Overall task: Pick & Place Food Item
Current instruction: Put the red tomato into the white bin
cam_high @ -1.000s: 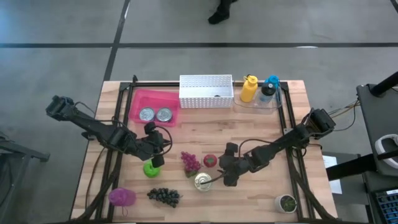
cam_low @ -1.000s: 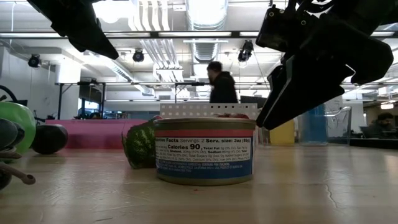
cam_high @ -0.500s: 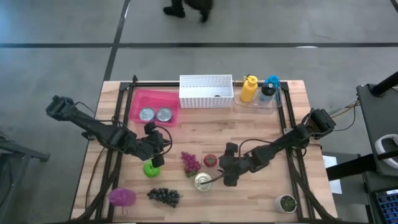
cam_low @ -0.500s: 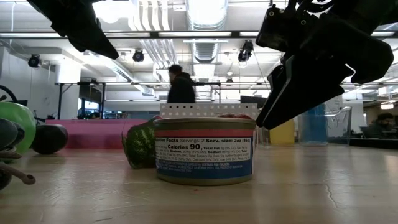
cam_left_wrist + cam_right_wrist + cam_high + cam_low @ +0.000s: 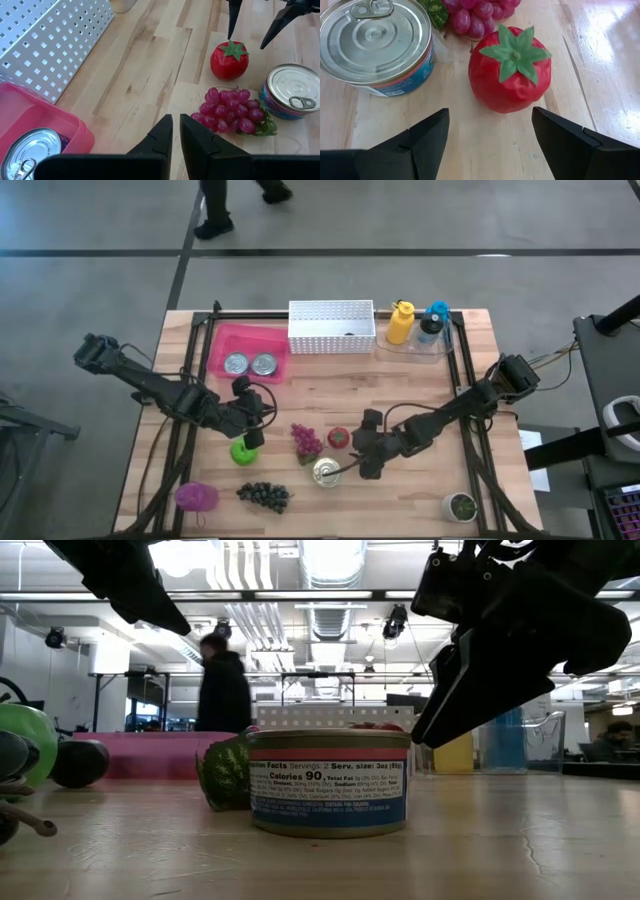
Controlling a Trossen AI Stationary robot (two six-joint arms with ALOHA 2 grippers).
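A red tomato (image 5: 510, 70) with a green stem stands on the wooden table (image 5: 400, 395), near the middle. My right gripper (image 5: 490, 135) is open just short of it, slanting down from the right. Its fingers stand apart on either side of the tomato's near part and touch nothing. A pull-tab can (image 5: 375, 45) stands beside the tomato, and red grapes (image 5: 306, 440) lie to its left. My left gripper (image 5: 176, 131) is shut and holds nothing. It hangs above the table left of the grapes, near a green apple (image 5: 243, 451).
At the far edge stand a pink bin (image 5: 225, 340) holding two cans, a white perforated basket (image 5: 331, 326), and a yellow bottle (image 5: 400, 322) and a blue bottle (image 5: 433, 322). Dark grapes (image 5: 264, 495) and a purple item (image 5: 196, 497) lie near the front left. A person walks beyond the table.
Neither arm nor any object on the table has moved. The person beyond the far edge has walked toward the left.
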